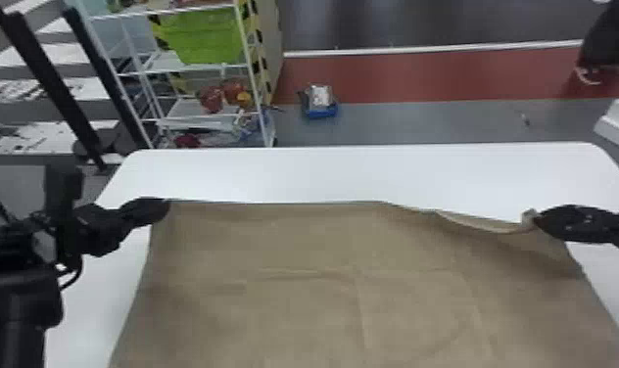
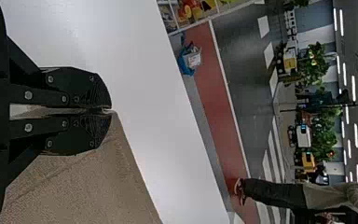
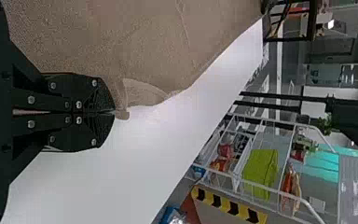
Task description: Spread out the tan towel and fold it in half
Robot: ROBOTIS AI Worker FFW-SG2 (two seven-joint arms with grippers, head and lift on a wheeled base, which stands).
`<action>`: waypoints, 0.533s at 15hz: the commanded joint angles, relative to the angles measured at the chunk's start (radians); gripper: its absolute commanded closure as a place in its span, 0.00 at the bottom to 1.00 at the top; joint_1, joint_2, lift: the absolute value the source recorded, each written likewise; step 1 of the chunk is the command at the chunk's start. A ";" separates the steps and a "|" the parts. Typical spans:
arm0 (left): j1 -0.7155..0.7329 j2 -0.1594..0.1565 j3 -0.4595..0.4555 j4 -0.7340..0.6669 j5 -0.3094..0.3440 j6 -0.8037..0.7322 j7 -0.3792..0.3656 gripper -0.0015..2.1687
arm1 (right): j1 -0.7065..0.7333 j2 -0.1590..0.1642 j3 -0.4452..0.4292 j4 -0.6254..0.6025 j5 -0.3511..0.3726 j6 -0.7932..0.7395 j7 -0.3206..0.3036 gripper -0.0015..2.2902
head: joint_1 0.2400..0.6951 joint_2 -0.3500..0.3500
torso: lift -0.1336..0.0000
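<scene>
Head view has my left claw [image 1: 164,208] and right claw [image 1: 540,221] clamped on far corners of the tan towel [image 1: 323,303], spread across the tabletop [image 1: 323,171], apparently so I can draw its wavy edge straight before folding.

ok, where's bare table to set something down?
Mainly the wide strip of white table beyond the towel's far edge. Narrower bare strips run along the towel's left and right sides. Crowded: near its two far corners, where the left gripper and right gripper pinch it; the left arm also crowds the left strip.
</scene>
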 commanded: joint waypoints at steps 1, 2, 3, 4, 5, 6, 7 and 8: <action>0.068 -0.001 0.062 -0.036 0.037 -0.118 -0.034 0.49 | 0.015 -0.025 -0.022 -0.014 0.005 -0.044 0.004 0.62 | 1.00 0.70 | 0.00; 0.099 -0.001 0.098 -0.051 0.056 -0.170 -0.059 0.49 | 0.016 -0.035 -0.047 -0.012 0.005 -0.062 0.004 0.62 | 1.00 0.70 | 0.00; 0.125 -0.001 0.126 -0.049 0.068 -0.244 -0.091 0.49 | 0.021 -0.044 -0.061 -0.008 0.003 -0.071 0.004 0.62 | 1.00 0.70 | 0.00; 0.143 -0.001 0.129 -0.045 0.065 -0.293 -0.111 0.49 | 0.033 -0.061 -0.064 0.001 0.008 -0.090 0.004 0.62 | 1.00 0.69 | 0.00; 0.160 0.001 0.132 -0.034 0.062 -0.357 -0.120 0.49 | 0.044 -0.073 -0.064 0.017 0.025 -0.111 0.004 0.62 | 1.00 0.69 | 0.00; 0.165 0.005 0.131 -0.013 0.054 -0.397 -0.131 0.49 | 0.047 -0.075 -0.056 0.040 0.045 -0.120 0.004 0.62 | 1.00 0.67 | 0.00; 0.168 0.007 0.129 0.001 0.046 -0.425 -0.148 0.49 | 0.055 -0.075 -0.041 0.049 0.063 -0.133 0.004 0.62 | 1.00 0.66 | 0.00; 0.169 0.007 0.129 0.006 0.022 -0.452 -0.183 0.49 | 0.073 -0.075 -0.028 0.050 0.072 -0.166 0.004 0.62 | 1.00 0.65 | 0.00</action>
